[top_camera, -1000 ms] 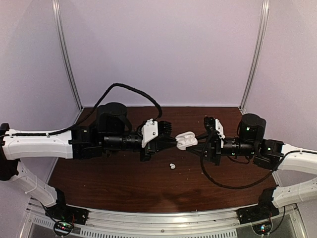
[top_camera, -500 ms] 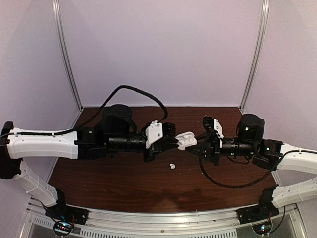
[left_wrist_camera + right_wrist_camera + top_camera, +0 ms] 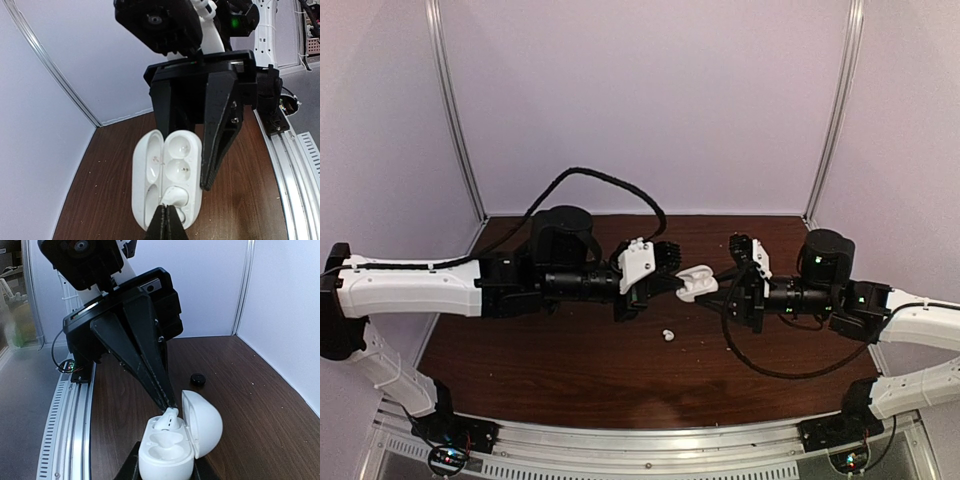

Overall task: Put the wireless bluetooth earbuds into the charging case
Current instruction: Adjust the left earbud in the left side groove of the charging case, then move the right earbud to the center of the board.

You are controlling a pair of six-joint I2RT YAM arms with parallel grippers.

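Your top camera sits high behind the arm bases [image 3: 450, 435], well back, looking down and toward the rear wall [image 3: 650, 100] over the whole table [image 3: 570, 370]. Left wrist camera rides close, sighting along the left gripper [image 3: 165, 222] toward the right gripper [image 3: 720, 281]; right wrist camera looks back the opposite way, equally close. All three share the open charging case [image 3: 696, 283]; both wrist views also catch the earbud [image 3: 167, 419] at it.

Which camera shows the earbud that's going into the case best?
Right wrist: the earbud sits at the case's far well, pinched by the left gripper. Left wrist shows it partly behind that gripper's fingertips. From the top it is too small to make out.
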